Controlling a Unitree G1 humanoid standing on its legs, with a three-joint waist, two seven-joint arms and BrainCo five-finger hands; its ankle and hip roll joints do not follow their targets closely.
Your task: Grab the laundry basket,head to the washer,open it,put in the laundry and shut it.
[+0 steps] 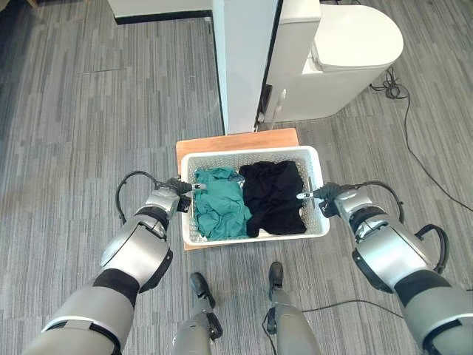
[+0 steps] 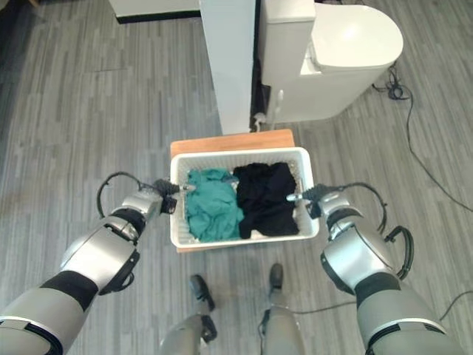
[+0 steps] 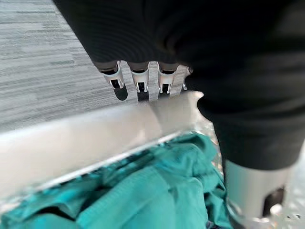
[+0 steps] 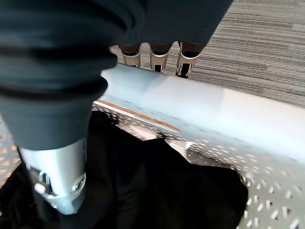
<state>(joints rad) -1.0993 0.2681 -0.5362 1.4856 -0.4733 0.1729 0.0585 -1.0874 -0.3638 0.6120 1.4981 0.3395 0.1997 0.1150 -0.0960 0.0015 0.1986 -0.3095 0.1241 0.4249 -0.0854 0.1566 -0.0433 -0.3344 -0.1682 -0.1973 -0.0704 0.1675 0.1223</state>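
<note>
The left hand (image 1: pixel 179 194) is open around the left rim of the white laundry basket (image 1: pixel 253 157), fingers (image 3: pixel 141 81) hooked over the outside, thumb inside above the teal garment (image 1: pixel 220 201); the right hand (image 1: pixel 323 198) is open around the right rim likewise, thumb down beside the black garment (image 1: pixel 273 195); the basket sits on a low wooden board (image 1: pixel 236 141) on the grey floor (image 1: pixel 89 118); beyond stand a white column (image 1: pixel 244 59) and a white appliance (image 1: pixel 332 55).
</note>
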